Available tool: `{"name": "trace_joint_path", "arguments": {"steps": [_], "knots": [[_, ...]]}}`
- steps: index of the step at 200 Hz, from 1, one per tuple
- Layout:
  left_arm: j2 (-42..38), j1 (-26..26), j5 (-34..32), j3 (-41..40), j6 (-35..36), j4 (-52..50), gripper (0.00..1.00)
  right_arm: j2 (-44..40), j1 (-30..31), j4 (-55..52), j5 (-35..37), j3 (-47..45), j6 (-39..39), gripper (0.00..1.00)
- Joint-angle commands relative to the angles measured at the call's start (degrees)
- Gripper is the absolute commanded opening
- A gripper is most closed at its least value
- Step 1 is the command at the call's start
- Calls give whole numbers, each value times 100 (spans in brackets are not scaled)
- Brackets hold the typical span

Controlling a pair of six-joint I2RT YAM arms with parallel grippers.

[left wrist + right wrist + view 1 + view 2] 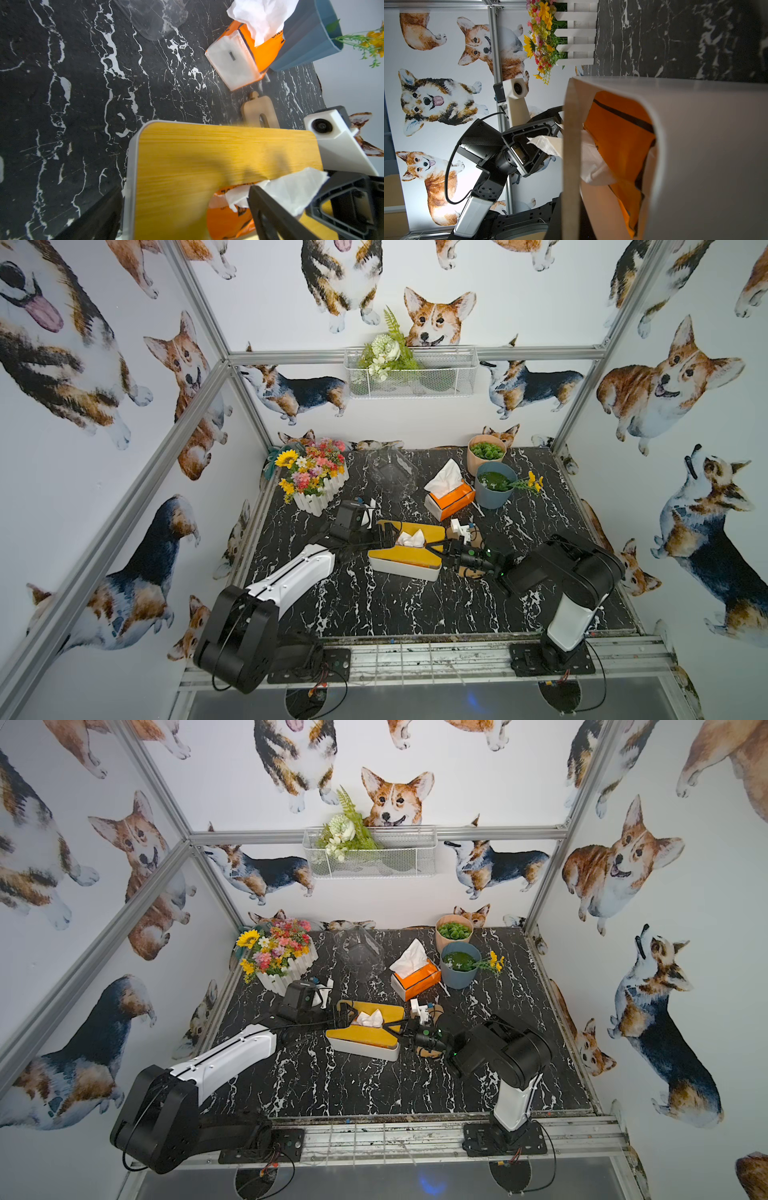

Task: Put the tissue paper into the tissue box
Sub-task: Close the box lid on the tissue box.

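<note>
Behind the tissue box [403, 571], orange tissue pack [454, 501] beside blue pot [493, 497]

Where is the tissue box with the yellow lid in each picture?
In a top view: tissue box, mid-table.
In a top view: same spot, mid-table.
Left wrist: close up, its yellow lid seen from above.
Right wrist: close up, its white wall, orange pack inside.
Shared landmark: white tissue poking through the lid.

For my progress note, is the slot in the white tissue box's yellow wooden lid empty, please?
No, crumpled white tissue paper pokes up through the yellow wooden lid in a top view.
</note>
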Motion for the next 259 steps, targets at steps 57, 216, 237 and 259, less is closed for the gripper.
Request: {"name": "trace_joint_path", "arguments": {"steps": [57, 216, 237, 259], "knots": [[11, 19, 56, 19, 35, 101, 97, 98, 5, 375, -32, 21, -73, 0], [125, 35, 172, 10, 59, 84, 92, 310, -7, 520, -41, 6, -28, 0], [108, 38, 161, 10, 59, 83, 91, 301, -11, 507, -32, -15, -32, 0], [99, 37, 150, 10, 59, 73, 92, 275, -11, 473, -23, -23, -37, 0]]}}
